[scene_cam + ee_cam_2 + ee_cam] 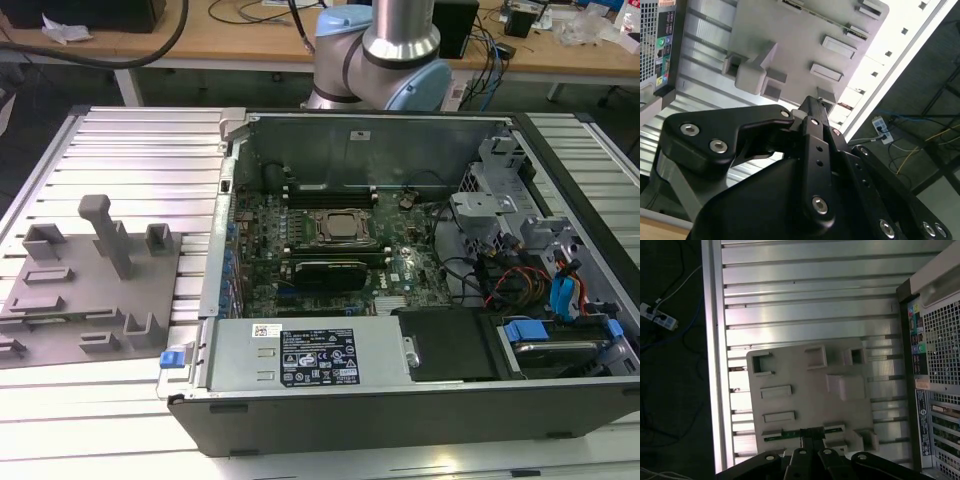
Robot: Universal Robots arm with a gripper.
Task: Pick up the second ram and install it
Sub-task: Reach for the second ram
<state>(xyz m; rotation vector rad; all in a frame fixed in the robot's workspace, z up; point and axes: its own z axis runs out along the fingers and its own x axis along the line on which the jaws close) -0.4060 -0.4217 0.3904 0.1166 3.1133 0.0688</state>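
Gripper (812,436) hovers, jaws pinched together and empty; the second ram (782,434) lies dead ahead in the grey fixture (805,400), long axis crosswise.

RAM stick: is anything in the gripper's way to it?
Nothing visible. In the first wrist view the gripper points straight at the green RAM stick, which lies uncovered on the grey holder plate.
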